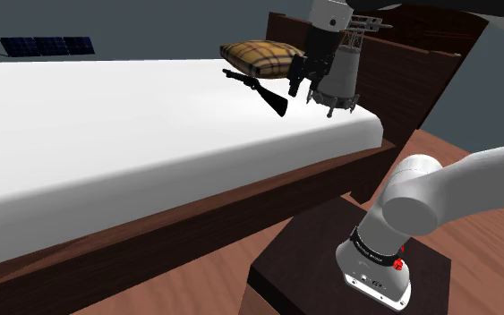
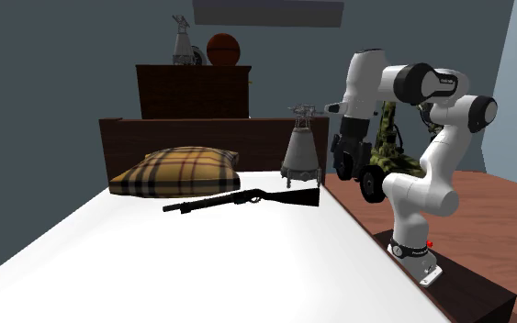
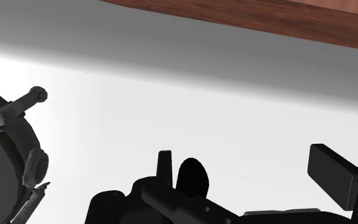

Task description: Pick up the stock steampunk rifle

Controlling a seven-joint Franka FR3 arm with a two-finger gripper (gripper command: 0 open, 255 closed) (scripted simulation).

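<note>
Stand: a dark brown box point(image 1: 299, 261) at the shoulder view's lower right, with the arm's base on it.
Arm: white with dark joints point(image 1: 438, 188); it rises from the stand and bends over the near corner of the bed.
Floor: reddish wood grain point(image 1: 196, 288), beside the stand and below the bed frame.
Bed: a white sheet point(image 1: 106, 134) on a dark wooden frame, running away toward the shoulder view's left.
Rifle: black and long point(image 1: 256, 89), lying flat on the sheet in front of the pillow. In the second exterior view its muzzle points to the left. Its stock ends to the right, near the bed's edge on the robot's side and just in front of the cone's feet.
Gripper: black point(image 1: 294, 88), hanging tips down above the sheet, close to the rifle's stock end and beside the cone. In the second exterior view it stands apart from the rifle, above and to the right of the stock. Whether it is spread or pressed together I cannot tell.
Cone: a grey, cone-shaped device point(image 1: 337, 76) on short legs with a rig on top. It stands upright on the sheet near the headboard.
Pillow: tan plaid point(image 1: 259, 58), lying against the headboard behind the rifle.
Headboard: dark wood point(image 1: 397, 85).
Vehicle: a camouflage-patterned wheeled thing point(image 2: 389, 158), behind the arm in the second exterior view.
Dresser: dark wood point(image 2: 192, 92), behind the headboard against a grey-blue wall.
Ball: orange-brown point(image 2: 223, 49), on the dresser beside a small grey figure point(image 2: 184, 46).
</note>
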